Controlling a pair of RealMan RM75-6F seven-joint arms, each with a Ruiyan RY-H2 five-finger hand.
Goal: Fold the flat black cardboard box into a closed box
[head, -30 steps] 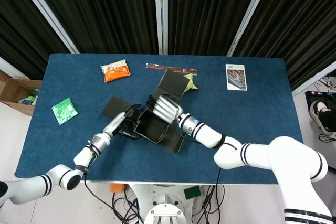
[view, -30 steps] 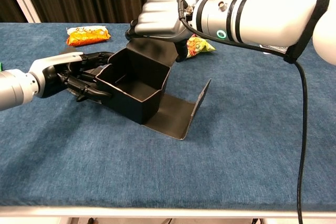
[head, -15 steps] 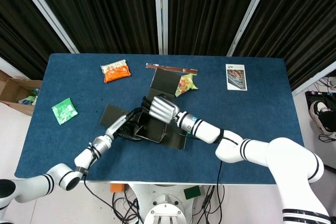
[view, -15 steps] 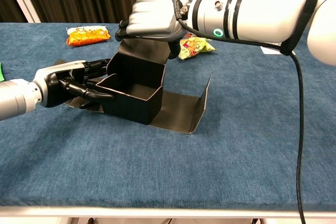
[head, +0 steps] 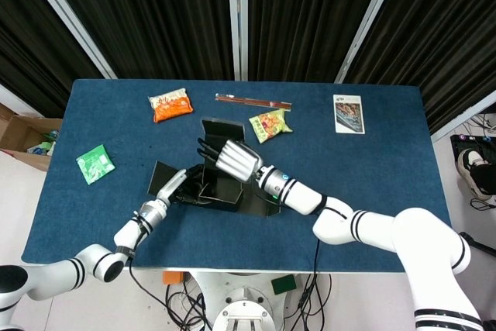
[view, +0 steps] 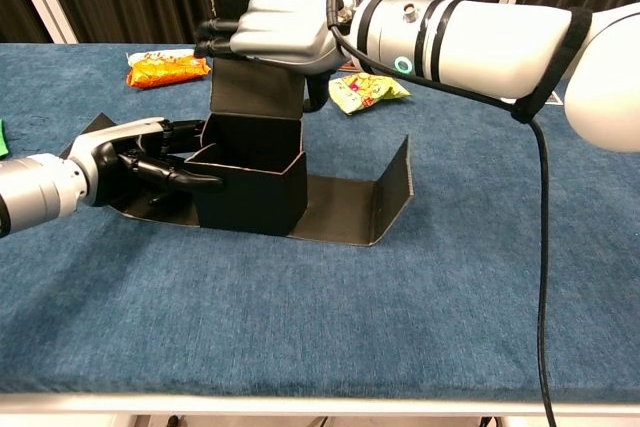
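On one black box (view: pixel 250 182), two hands: left hand (view: pixel 140 162) gripping its side, right hand (view: pixel 285 32) open against its lid.

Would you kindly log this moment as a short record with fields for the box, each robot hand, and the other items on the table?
box: black cardboard box, partly folded, top open, rear flap upright, one side panel lying flat on the table
left robot hand: fingers at the box's left wall
right robot hand: open against the upright rear flap
other items: orange snack bag, green-yellow snack bag, green packet, booklet, chopsticks
task state: box not yet closed
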